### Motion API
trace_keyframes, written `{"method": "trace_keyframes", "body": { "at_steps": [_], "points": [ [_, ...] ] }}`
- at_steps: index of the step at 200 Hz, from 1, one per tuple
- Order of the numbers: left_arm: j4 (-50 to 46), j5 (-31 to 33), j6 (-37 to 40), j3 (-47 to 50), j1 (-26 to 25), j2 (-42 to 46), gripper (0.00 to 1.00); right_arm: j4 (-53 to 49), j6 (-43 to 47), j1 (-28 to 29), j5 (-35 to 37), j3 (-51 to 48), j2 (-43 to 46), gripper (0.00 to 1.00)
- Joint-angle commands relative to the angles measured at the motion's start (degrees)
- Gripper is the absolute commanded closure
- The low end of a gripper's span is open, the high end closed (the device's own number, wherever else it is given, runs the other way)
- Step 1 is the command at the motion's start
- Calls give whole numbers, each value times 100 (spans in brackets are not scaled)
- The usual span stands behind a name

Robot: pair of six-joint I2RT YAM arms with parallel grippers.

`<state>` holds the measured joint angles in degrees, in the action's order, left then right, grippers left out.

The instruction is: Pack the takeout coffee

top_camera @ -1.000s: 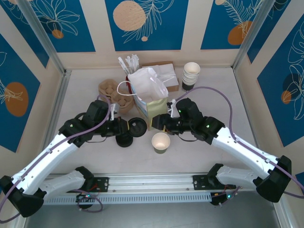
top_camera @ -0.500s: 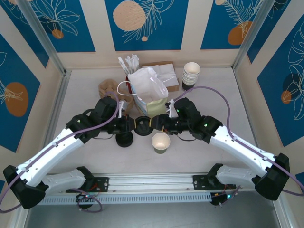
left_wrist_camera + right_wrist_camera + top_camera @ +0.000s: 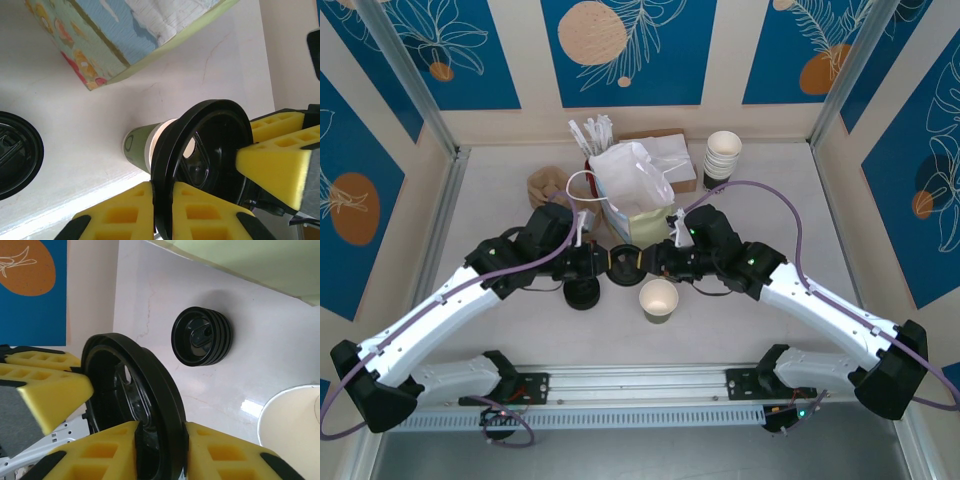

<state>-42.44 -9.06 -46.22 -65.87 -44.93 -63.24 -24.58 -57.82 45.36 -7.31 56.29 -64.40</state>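
Locates paper coffee cup (image 3: 658,299) upright, lidless, on table (image 3: 490,200), at 6 o'clock from both pincers. Records left pincer (image 3: 603,262) and right pincer (image 3: 645,262) each clamped on one black lid (image 3: 623,262). Judges cup light, thin-walled, crushable; advises gentle mid-wall grip.

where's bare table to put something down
Bare table left of the carrier; another patch right of the cup stack and bag; a strip between cup and front rail. Crowded mid-table: held lid, lid pile, bag.
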Motion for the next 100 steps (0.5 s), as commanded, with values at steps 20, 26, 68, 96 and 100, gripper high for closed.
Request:
{"method": "trace_keyframes", "body": {
  "at_steps": [20, 26, 68, 96, 100],
  "points": [
    [163, -4, -71, -229, -183, -83, 88, -119, 119, 32, 15, 259, 5, 79],
    [157, -8, -72, -234, -190, -90, 87, -151, 121, 29, 42, 259, 11, 80],
    [214, 1, -74, -269, -271, -118, 86, -357, 198, 8, 186, 325, 66, 94],
    [281, -8, -27, -337, -306, -127, 78, -516, 249, -41, 278, 348, 115, 99],
    [288, -8, -16, -343, -306, -121, 77, -547, 256, -53, 290, 340, 128, 100]
  ]
}}
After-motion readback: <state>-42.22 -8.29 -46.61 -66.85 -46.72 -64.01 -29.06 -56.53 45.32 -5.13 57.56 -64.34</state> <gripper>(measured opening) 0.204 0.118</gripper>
